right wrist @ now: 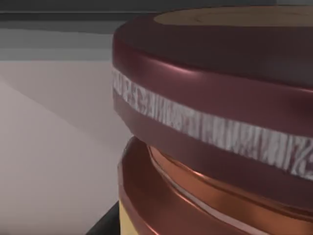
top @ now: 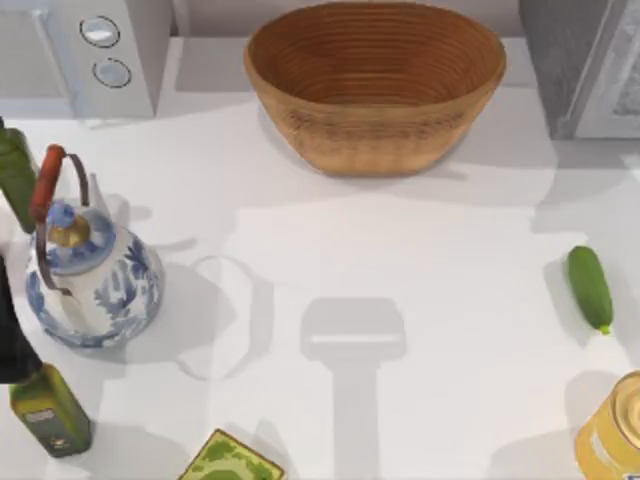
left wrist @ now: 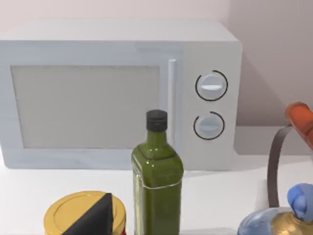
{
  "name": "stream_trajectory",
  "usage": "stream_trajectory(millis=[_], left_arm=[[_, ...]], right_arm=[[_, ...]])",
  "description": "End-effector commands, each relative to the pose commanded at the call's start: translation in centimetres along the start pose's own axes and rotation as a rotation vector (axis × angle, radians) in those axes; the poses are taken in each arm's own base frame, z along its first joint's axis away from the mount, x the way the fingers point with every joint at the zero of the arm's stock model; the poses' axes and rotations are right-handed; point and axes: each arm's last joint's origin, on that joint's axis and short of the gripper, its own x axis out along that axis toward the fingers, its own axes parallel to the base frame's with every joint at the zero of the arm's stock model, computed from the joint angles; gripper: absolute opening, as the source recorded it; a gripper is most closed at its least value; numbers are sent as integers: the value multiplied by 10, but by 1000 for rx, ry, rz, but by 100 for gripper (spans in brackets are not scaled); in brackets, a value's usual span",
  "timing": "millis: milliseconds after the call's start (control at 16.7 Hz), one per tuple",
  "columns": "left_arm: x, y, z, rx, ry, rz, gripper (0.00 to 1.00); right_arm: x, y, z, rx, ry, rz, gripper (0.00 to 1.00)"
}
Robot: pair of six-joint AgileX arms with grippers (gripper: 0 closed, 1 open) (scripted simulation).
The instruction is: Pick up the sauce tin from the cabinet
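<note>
Sauce tin (right wrist: 210, 122) looming huge against right wrist camera, presumably inside cabinet (top: 570, 60) (finger state impossible to tell); could get knocked over or pushed deeper if approached off-centre

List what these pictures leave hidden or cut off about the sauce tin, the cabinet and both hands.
- Sauce tin: the right wrist view sits so close that the edges cut off its label and base; what it rests on is unseen.
- Cabinet: cut by the top view's upper right corner; its interior is out of frame.
- Right hand: whether it is open or shut cannot be told.
- Left hand: a dark tip at the left wrist view's lower edge, state unclear.
</note>
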Motion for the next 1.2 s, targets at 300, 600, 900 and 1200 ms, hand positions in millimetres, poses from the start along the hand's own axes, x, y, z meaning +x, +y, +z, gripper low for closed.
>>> stream_trajectory(millis=[300, 600, 900, 1200], left_arm=[[0, 0, 0, 0, 0, 0, 100], [0, 0, 0, 0, 0, 0, 100], [0, 0, 0, 0, 0, 0, 100], [0, 0, 0, 0, 0, 0, 100]], right_arm=[[-16, -15, -146, -13, 106, 5, 0], [-29, -22, -242, 1, 47, 17, 0], [-30, -25, -274, 5, -20, 24, 0], [-30, -24, -275, 7, -13, 26, 0]])
